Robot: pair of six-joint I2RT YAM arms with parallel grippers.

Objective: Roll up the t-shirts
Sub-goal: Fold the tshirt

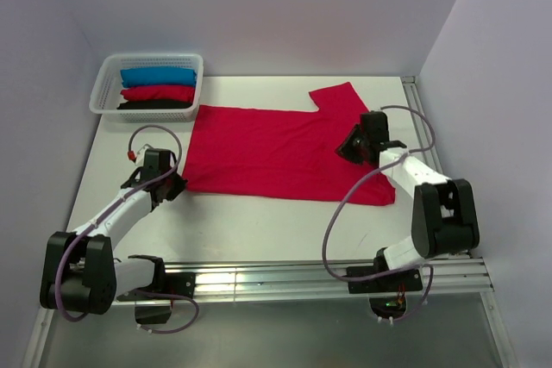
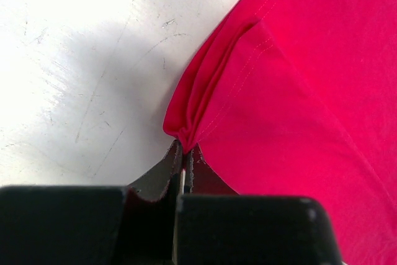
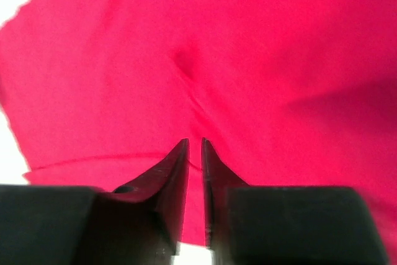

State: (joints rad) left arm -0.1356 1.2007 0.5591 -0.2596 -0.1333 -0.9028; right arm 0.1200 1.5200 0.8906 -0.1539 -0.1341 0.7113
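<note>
A crimson-red t-shirt (image 1: 276, 151) lies spread flat across the table, one sleeve (image 1: 338, 97) pointing to the far right. My left gripper (image 1: 177, 185) is at its near left corner and shut on the bunched hem there (image 2: 183, 130), the cloth gathered into folds at the fingertips (image 2: 185, 151). My right gripper (image 1: 349, 146) is over the shirt's right part. In the right wrist view its jaws (image 3: 194, 141) stand a narrow gap apart just above the red cloth (image 3: 248, 60); nothing shows pinched between them. A small crease (image 3: 185, 66) runs ahead of the tips.
A white basket (image 1: 103, 85) at the far left holds rolled shirts: blue (image 1: 158, 76), red (image 1: 158, 92) and black (image 1: 155, 105). Walls close in on the left, back and right. A metal rail (image 1: 302, 275) runs along the near edge.
</note>
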